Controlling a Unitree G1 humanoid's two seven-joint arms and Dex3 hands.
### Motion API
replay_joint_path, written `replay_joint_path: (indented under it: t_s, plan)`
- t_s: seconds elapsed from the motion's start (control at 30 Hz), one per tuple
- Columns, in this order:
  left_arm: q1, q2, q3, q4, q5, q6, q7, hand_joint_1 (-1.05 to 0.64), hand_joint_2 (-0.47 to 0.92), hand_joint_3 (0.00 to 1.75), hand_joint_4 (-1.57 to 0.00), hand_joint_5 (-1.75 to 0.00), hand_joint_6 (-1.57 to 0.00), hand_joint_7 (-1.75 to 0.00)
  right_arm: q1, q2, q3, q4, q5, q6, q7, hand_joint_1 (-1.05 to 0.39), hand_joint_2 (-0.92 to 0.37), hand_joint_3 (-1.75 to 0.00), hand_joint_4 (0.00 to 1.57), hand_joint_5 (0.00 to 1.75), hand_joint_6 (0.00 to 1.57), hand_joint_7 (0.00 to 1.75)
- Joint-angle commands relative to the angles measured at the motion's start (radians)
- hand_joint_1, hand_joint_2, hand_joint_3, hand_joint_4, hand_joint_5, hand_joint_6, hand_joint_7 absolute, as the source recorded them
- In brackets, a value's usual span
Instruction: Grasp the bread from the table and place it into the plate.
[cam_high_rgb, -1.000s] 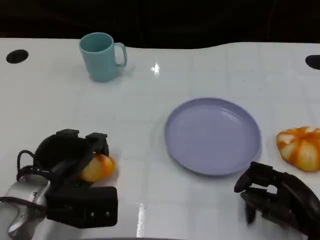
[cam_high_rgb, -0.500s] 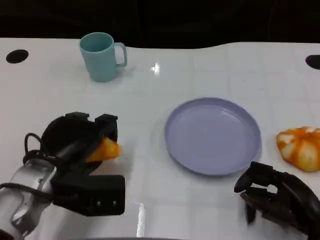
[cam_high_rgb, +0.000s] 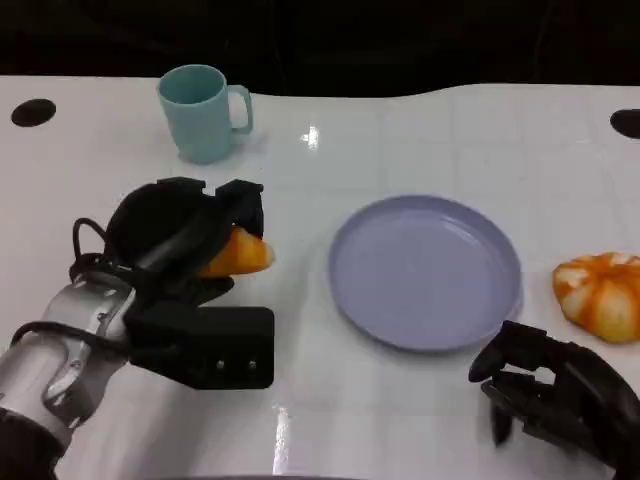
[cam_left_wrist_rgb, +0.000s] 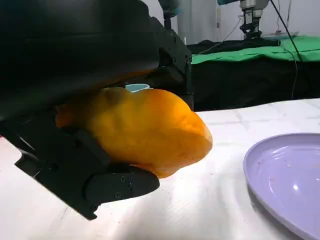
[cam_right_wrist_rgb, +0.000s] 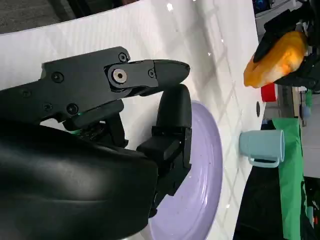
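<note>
Left hand (cam_high_rgb: 190, 250) grips the orange bread (cam_high_rgb: 236, 255) clear of the white table (cam_high_rgb: 300, 180), just left of the lavender plate (cam_high_rgb: 425, 270). Behind it stands a teal mug (cam_high_rgb: 202, 112). Right of the plate lies 1 more orange-and-white bun (cam_high_rgb: 600, 293). Right hand (cam_high_rgb: 560, 395) rests at the near edge beside the plate, holding nothing, fingers (cam_right_wrist_rgb: 170, 70) closed.

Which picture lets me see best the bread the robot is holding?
The left wrist view: the bread is big and close there, gripped by the left hand. The head view shows just its orange end poking out of the fingers. The right wrist view shows it small and far off.
</note>
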Motion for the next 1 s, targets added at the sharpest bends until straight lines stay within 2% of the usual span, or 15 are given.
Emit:
replay_joint_path:
  t_s: [0.03, 0.07, 0.1, 0.13, 0.2, 0.27, 0.43, 0.57, 0.8, 0.83, 0.9, 1.0]
  plan:
    - [-0.046, 0.0, 0.0, -0.003, 0.006, 0.003, -0.007, -0.28, 0.86, 0.3, -0.76, -1.75, -0.78, -1.1, 0.02, -0.016, -0.001, 0.022, -0.011, 0.022, -0.003, -0.49, -0.92, -0.27, 0.68, 1.75, 0.67, 1.38]
    - [-0.054, -0.005, -0.001, -0.001, 0.01, -0.001, 0.007, -0.27, 0.88, 0.24, -0.77, -1.75, -0.68, -1.37, 0.017, -0.016, -0.003, 0.029, -0.007, 0.019, 0.003, -0.5, -0.92, -0.27, 0.68, 1.75, 0.67, 1.38]
    - [-0.061, -0.008, -0.003, 0.002, 0.012, -0.005, 0.019, -0.26, 0.88, 0.21, -0.77, -1.75, -0.62, -1.56, 0.015, -0.016, -0.005, 0.035, -0.004, 0.016, 0.009, -0.51, -0.92, -0.27, 0.68, 1.75, 0.67, 1.38]
    - [-0.067, -0.013, -0.004, 0.007, 0.014, -0.008, 0.028, -0.24, 0.88, 0.2, -0.78, -1.75, -0.59, -1.67, 0.014, -0.016, -0.005, 0.041, -0.004, 0.011, 0.01, -0.52, -0.92, -0.27, 0.68, 1.75, 0.67, 1.38]
    - [-0.073, -0.018, -0.007, 0.014, 0.015, -0.01, 0.035, -0.22, 0.88, 0.19, -0.78, -1.75, -0.58, -1.73, 0.012, -0.016, -0.006, 0.049, -0.006, 0.004, 0.011, -0.54, -0.92, -0.26, 0.67, 1.75, 0.67, 1.38]
    - [-0.084, -0.027, -0.012, 0.021, 0.014, -0.005, 0.028, -0.21, 0.88, 0.19, -0.78, -1.75, -0.57, -1.74, 0.009, -0.014, -0.009, 0.062, -0.001, -0.008, 0.018, -0.54, -0.92, -0.26, 0.67, 1.75, 0.67, 1.38]
    - [-0.135, -0.064, -0.029, 0.075, 0.012, -0.034, 0.051, -0.23, 0.9, 0.19, -0.79, -1.75, -0.63, -1.62, 0.0, -0.017, -0.012, 0.087, -0.001, -0.04, 0.03, -0.51, -0.92, -0.27, 0.67, 1.75, 0.66, 1.38]
    - [-0.166, -0.087, -0.038, 0.11, 0.016, -0.061, 0.078, -0.22, 0.9, 0.2, -0.82, -1.75, -0.66, -1.6, 0.001, -0.015, -0.011, 0.088, -0.002, -0.03, 0.027, -0.51, -0.92, -0.28, 0.67, 1.75, 0.66, 1.38]
    - [-0.205, -0.128, -0.056, 0.169, 0.027, -0.074, 0.116, -0.24, 0.89, 0.24, -0.84, -1.75, -0.64, -1.69, -0.001, -0.018, -0.016, 0.092, 0.002, -0.026, 0.035, -0.51, -0.92, -0.27, 0.67, 1.75, 0.65, 1.38]
    - [-0.221, -0.153, -0.068, 0.196, 0.035, -0.078, 0.144, -0.24, 0.89, 0.24, -0.84, -1.75, -0.63, -1.69, 0.001, -0.021, -0.015, 0.087, -0.002, -0.021, 0.028, -0.51, -0.92, -0.27, 0.67, 1.75, 0.65, 1.38]
    - [-0.258, -0.205, -0.093, 0.262, 0.053, -0.091, 0.21, -0.25, 0.85, 0.27, -0.86, -1.75, -0.72, -1.51, 0.004, -0.027, -0.012, 0.074, -0.014, -0.006, 0.012, -0.52, -0.92, -0.27, 0.65, 1.75, 0.65, 1.38]
    - [-0.298, -0.248, -0.118, 0.332, 0.061, -0.1, 0.254, -0.26, 0.84, 0.31, -0.88, -1.75, -0.76, -1.35, 0.002, -0.029, -0.01, 0.073, -0.015, -0.008, 0.013, -0.51, -0.92, -0.26, 0.65, 1.75, 0.65, 1.39]
